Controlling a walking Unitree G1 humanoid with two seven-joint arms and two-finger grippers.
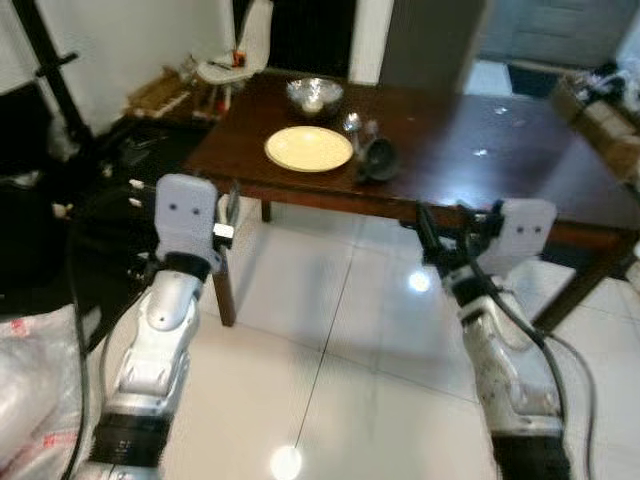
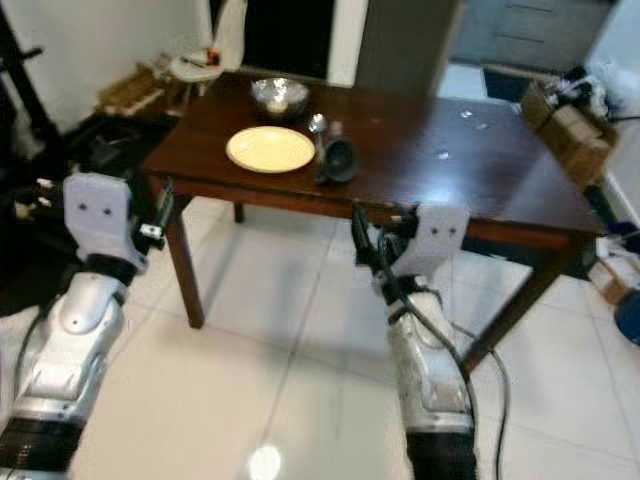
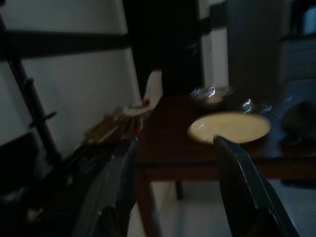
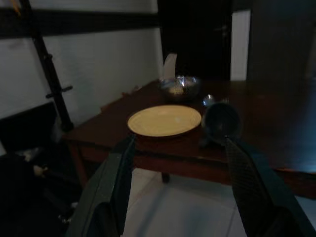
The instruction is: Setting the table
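Note:
A cream plate (image 1: 308, 148) lies near the left end of the dark wooden table (image 1: 480, 150). Behind it stands a steel bowl (image 1: 314, 96). A dark mug lies on its side right of the plate, with a shiny spoon (image 1: 352, 122) just behind it. Both arms are raised short of the table's near edge. My left gripper (image 1: 230, 208) hangs by the table's left corner, open and holding nothing. My right gripper (image 1: 455, 230) is below the front edge, open and holding nothing. In the right wrist view the plate (image 4: 164, 120) and dark mug (image 4: 222, 122) lie ahead between the fingers (image 4: 118, 182).
A white chair (image 1: 250, 40) stands behind the table's far left corner. Wooden clutter (image 1: 160, 95) and a black stand (image 1: 50, 70) fill the left side. Cardboard boxes (image 1: 610, 120) sit at the right. A plastic bag (image 1: 30, 380) lies at my lower left on the white tile floor (image 1: 330, 330).

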